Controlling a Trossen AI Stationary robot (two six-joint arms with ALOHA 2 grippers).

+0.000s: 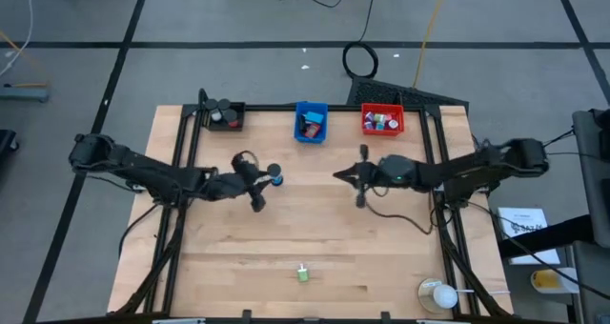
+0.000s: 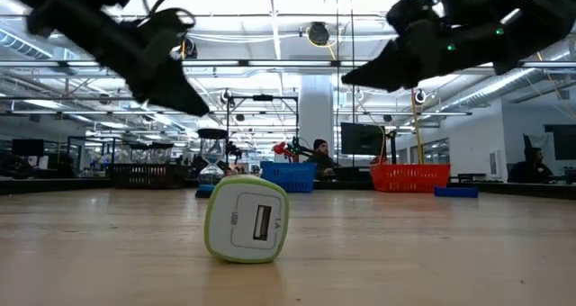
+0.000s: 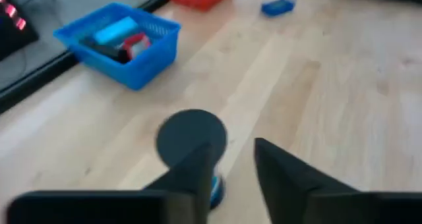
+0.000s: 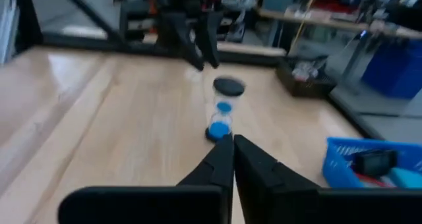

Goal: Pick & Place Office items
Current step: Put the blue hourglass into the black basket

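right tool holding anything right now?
No. In the right wrist view the right tool has its fingers pressed together with nothing between them, and the blue hourglass stands apart on the table ahead.

The only lettering close enough to try sits on the charger (image 2: pixel 247 220), the white block with a green rim lying on the table (image 2: pixel 432 252) right up front in the low view. Beside its socket there are small grey marks: on the right something that reads like "1A", on the left a tiny sign too small to make out. Over by the table's right edge in the high view lies a white sheet (image 1: pixel 523 223) carrying dark printed lines, but they are far too small to read. Nothing else carries legible text, numbers or brands.
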